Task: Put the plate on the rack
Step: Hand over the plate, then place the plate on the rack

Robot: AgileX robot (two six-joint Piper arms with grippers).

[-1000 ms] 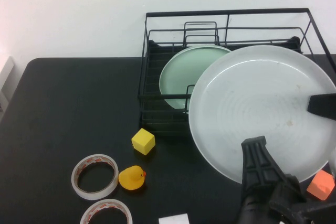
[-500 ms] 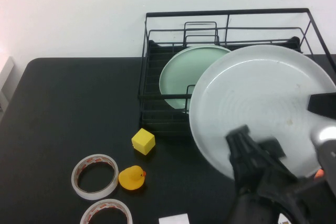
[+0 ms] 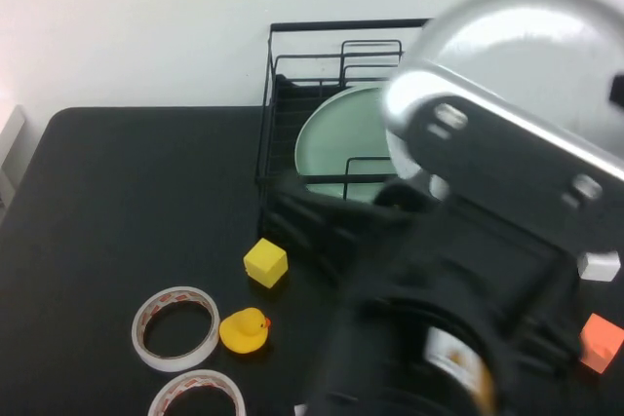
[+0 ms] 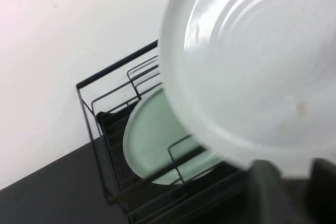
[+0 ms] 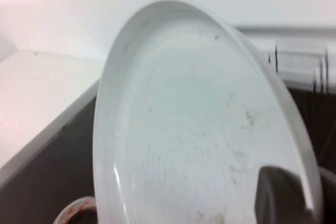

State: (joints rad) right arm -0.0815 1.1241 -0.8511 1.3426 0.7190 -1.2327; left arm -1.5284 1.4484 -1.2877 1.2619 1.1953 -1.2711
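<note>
Plate (image 4: pixel 252 61), upper right of frame, hangs tilted above rack (image 4: pixel 115 65). Left tool (image 4: pixel 291 170) is closing at its lower rim. Right tool (image 5: pixel 286 198) is at the rim, closure indeterminate. Judged stiff, slippery, breakable: hold by the rim.

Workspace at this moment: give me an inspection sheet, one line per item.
Surface: black table, no spills seen.
Job's things: plate held up and tilted, not yet in the rack; the rack holds a mint green plate.
Clutter: yellow cube, rubber duck, tape roll, second tape roll, orange cube.
Claws: left claw about a quarter open and closing at the plate's rim; right claw shut on the plate.
Cables: nothing seen.
Surroundings: white wall; a robot arm blocks much of the high view.
</note>
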